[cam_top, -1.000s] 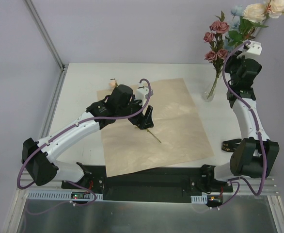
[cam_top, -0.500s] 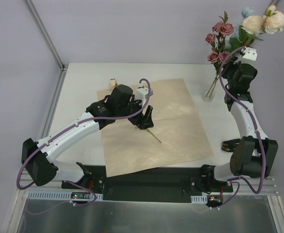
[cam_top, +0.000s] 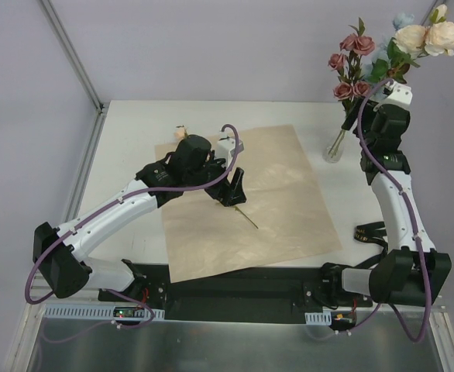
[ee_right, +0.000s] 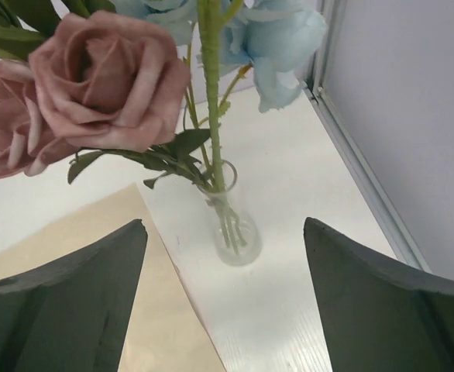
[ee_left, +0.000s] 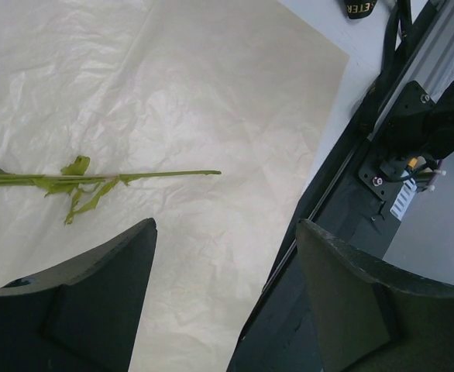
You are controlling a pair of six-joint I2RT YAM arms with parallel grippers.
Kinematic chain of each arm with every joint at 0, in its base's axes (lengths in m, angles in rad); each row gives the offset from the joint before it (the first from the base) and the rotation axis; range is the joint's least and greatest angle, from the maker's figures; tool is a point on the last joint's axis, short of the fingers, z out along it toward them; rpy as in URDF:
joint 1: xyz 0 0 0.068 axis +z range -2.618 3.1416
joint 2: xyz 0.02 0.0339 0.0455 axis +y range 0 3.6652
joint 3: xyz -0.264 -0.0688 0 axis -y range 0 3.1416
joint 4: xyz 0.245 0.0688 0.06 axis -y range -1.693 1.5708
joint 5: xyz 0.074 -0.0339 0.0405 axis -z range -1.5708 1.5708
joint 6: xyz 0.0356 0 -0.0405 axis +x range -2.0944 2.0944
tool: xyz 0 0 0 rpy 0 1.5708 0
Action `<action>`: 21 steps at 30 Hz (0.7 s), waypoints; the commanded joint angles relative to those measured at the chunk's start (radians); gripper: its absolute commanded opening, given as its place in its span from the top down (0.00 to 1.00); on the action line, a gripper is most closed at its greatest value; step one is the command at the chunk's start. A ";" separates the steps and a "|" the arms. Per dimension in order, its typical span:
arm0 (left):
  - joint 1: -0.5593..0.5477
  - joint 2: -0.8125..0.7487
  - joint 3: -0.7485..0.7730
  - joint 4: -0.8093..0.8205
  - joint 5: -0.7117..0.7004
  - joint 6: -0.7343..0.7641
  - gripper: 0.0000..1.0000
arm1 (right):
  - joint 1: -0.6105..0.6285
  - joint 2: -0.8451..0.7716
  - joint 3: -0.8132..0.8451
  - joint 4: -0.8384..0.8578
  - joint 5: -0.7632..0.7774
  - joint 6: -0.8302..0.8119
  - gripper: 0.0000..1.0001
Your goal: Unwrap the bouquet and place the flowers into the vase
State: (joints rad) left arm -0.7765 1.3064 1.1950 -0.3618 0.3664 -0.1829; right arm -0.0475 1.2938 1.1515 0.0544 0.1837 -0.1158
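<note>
Top external view shows the paper (cam_top: 281, 186) spread flat on the table (cam_top: 134, 132), the vase (cam_top: 334, 147) standing just off its far right corner with most of the flowers (cam_top: 351, 48) already upright in it, and one stem (cam_top: 249, 219) lying loose on the sheet. The left gripper (ee_left: 225, 232) hangs over that stem with its jaws wide and empty; the right gripper (ee_right: 222, 232) is raised beside the vase, jaws spread wide and holding nothing. The step in hand looks to be picking up this last stem. It is thin and lies flush on soft, creased paper, so the fingers should straddle it squarely, close on the bare green length beyond the limp leaves (ee_left: 80, 190), and avoid catching the sheet. A small peach bloom (cam_top: 182, 132) lies at the sheet's far edge; whether it tops this stem is hidden by the arm. The vase is clear glass, narrow-necked with a rounded base, already crowded, so entry should be near vertical
</note>
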 commanded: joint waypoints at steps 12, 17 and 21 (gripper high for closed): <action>0.072 0.022 -0.012 0.037 0.002 -0.055 0.27 | 0.145 -0.264 -0.085 -0.582 0.052 0.197 0.00; 0.132 0.083 -0.006 0.034 -0.033 -0.113 0.30 | 0.361 -0.387 -0.240 -0.630 0.079 0.316 0.01; 0.186 0.142 -0.003 0.012 -0.087 -0.324 0.34 | 0.524 -0.415 -0.294 -0.686 0.100 0.422 0.02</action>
State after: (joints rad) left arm -0.6369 1.4010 1.1934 -0.3477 0.3450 -0.3073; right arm 0.3473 0.8989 0.8879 -0.5552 0.2394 0.1665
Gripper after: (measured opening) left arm 0.686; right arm 0.986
